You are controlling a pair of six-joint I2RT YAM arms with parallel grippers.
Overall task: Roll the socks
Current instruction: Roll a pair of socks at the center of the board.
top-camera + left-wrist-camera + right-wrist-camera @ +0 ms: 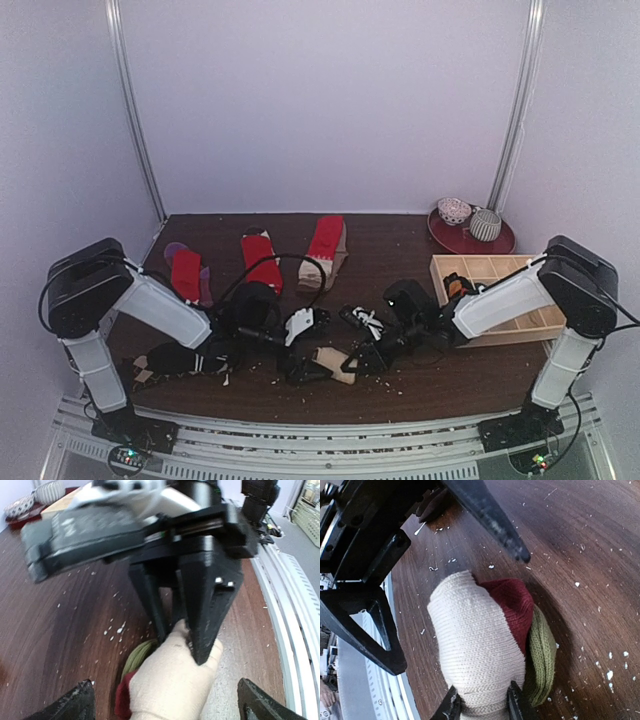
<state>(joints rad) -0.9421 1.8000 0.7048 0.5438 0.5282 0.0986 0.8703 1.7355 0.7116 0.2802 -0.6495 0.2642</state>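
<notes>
Socks lie in several places on the dark brown wooden surface (400, 250). I give every place from the pale wooden compartment tray (500, 258), which stands at the right side.

The soft beige knitted sock bundle with a dark red band and an olive green band (475, 645) rests on the surface to the left of the tray and nearer to the arm bases. The right tool (482, 705) is closed narrowly on the beige end of this bundle, with one finger on each side of it. The left tool (166, 681) stands wide, its two fingers far apart on both sides of the bundle, and it holds nothing. The two tools meet over the same spot, so the black body of the right tool covers much of the left wrist view and hides part of the bundle there.

Three flat red socks with beige cuffs (261, 258) lie in a row well to the left of the tray, toward the back wall. A black piece with thin white stripes (362, 318), probably a sock, lies far to the left of the tray, nearer to the arm bases than the red socks. Behind the tray stands a dark red round plate (455, 242) with a patterned bowl (453, 210) and a grey ribbed bowl (485, 224) on it. Small white specks (117, 627) are scattered on the surface around the bundle.
</notes>
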